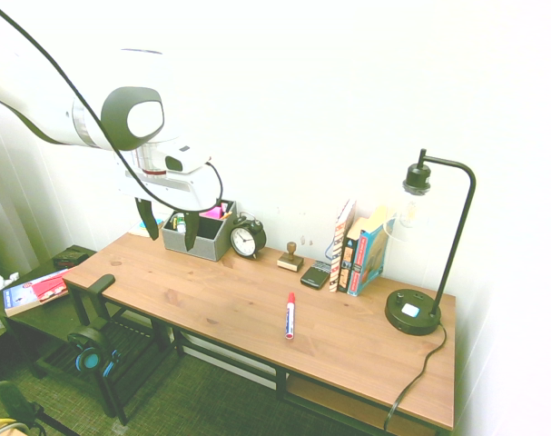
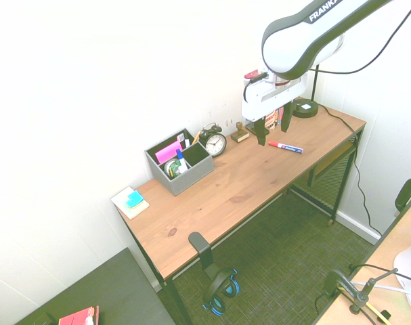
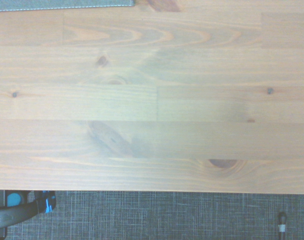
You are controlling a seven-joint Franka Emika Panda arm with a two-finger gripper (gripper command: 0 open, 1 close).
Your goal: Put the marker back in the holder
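The marker (image 1: 290,316) (image 2: 286,146), white-barrelled with a red cap and red end, lies flat on the wooden desk (image 1: 221,304) right of centre. The grey holder (image 1: 200,232) (image 2: 179,162) stands at the back left by the wall, with pens and a pink item in its compartments. My gripper (image 1: 169,227) (image 2: 273,128) hangs high over the desk, open, nothing between its fingers, well clear of both. In the wrist view there is bare desk wood (image 3: 152,100), a grey strip of the holder (image 3: 61,5) at one edge and floor past the desk's front edge; the marker is out of that view.
A black alarm clock (image 1: 247,238) stands right of the holder, then a wooden stamp (image 1: 290,259), a dark calculator (image 1: 315,274), upright books (image 1: 357,250) and a black lamp (image 1: 420,309). Sticky notes (image 2: 131,202) lie at the desk's left end; headphones (image 1: 93,354) hang below it.
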